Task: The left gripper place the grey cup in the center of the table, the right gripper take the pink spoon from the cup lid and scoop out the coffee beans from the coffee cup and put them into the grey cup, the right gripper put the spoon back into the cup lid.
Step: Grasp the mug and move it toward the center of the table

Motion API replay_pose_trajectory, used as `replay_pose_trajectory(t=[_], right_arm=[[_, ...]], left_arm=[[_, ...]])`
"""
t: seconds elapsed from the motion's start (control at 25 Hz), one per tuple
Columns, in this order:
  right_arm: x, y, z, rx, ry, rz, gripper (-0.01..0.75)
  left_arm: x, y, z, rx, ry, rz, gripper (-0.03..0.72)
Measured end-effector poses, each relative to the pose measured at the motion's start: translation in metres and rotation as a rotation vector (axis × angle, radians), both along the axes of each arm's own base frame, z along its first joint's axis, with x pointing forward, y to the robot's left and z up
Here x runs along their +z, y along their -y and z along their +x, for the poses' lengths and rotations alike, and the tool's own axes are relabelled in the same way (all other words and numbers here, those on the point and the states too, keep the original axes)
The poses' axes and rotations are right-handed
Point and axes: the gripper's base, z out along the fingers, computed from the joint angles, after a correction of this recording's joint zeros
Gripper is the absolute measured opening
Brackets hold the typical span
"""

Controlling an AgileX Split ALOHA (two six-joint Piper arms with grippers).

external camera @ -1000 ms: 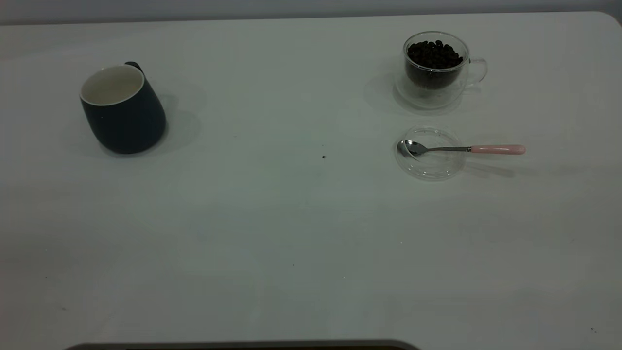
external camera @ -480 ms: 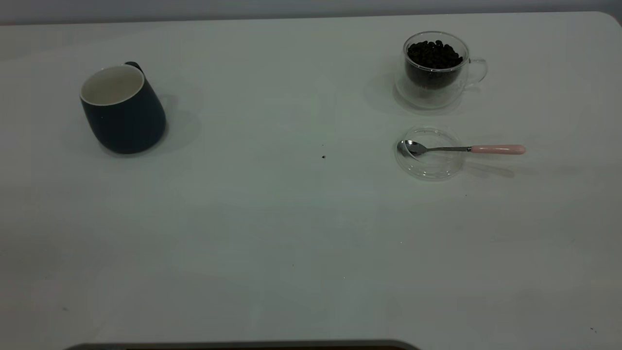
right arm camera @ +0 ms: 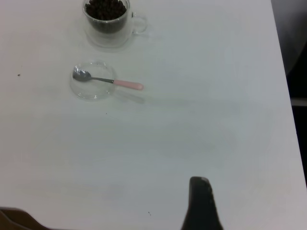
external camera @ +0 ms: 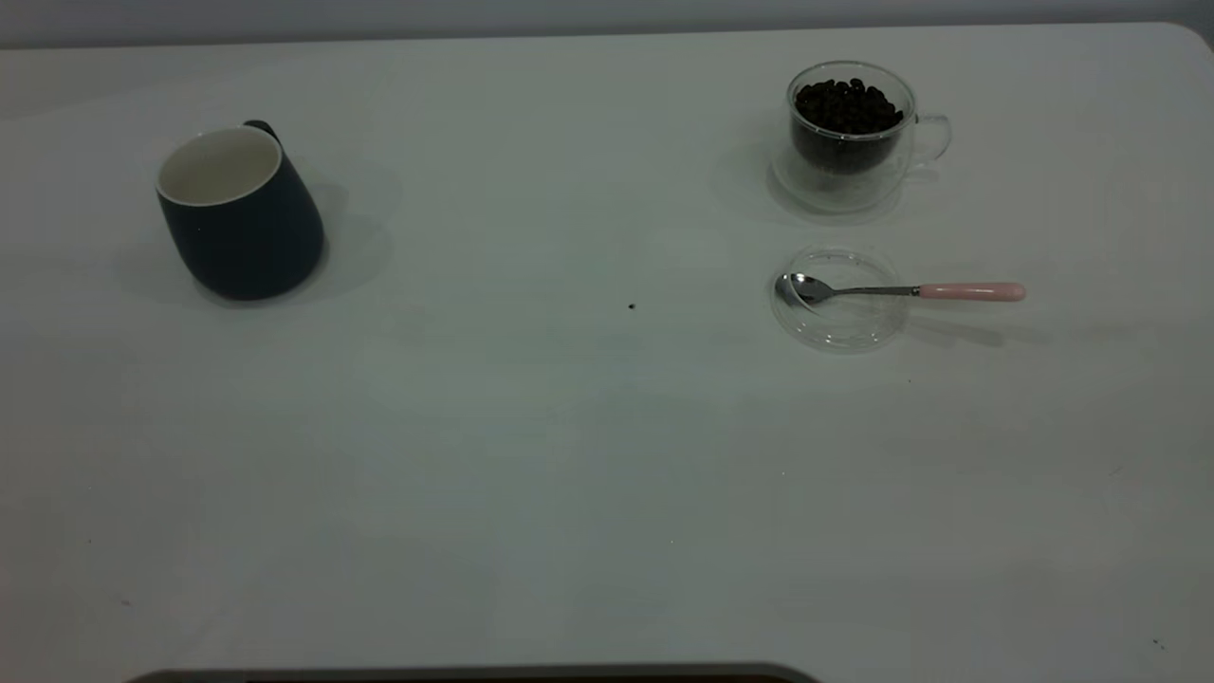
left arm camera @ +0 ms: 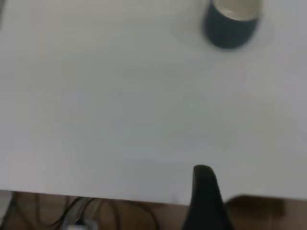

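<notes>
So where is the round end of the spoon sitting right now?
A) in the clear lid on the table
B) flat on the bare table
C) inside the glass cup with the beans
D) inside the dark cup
A: the pink spoon has its metal bowl lying in the clear cup lid, with the pink handle sticking out past the rim, just in front of the coffee cup full of beans.

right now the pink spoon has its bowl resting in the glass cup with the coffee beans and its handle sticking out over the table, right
Not quite. The pink spoon has its bowl resting in the clear cup lid, not in the glass cup of coffee beans, which stands apart behind it. The handle does stick out over the table. The exterior view shows this.
</notes>
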Motion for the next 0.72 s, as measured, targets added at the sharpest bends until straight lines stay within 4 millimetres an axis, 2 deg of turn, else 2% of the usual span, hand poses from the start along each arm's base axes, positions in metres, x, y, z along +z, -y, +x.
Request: replay_pose_trajectory(t=[0.2,0.36,0.52,0.72], right_arm=[[0.000,0.000,0.000,0.000,0.000,0.000,0.579],[0.000,0.000,0.000,0.000,0.000,0.000,0.579],[0.000,0.000,0.000,0.000,0.000,0.000,0.579],[0.000,0.000,0.000,0.000,0.000,0.000,0.579]], left_arm=[[0.010,-0.011,0.072,0.107,-0.128,0.077,0.586],[0.006,-0.016,0.122,0.111,-0.228,0.155,0.586],[-0.010,-0.026,0.166,0.117,-0.299,0.201,0.586],[-0.046,-0.057,0.217,0.156,-0.425,0.183,0.586]])
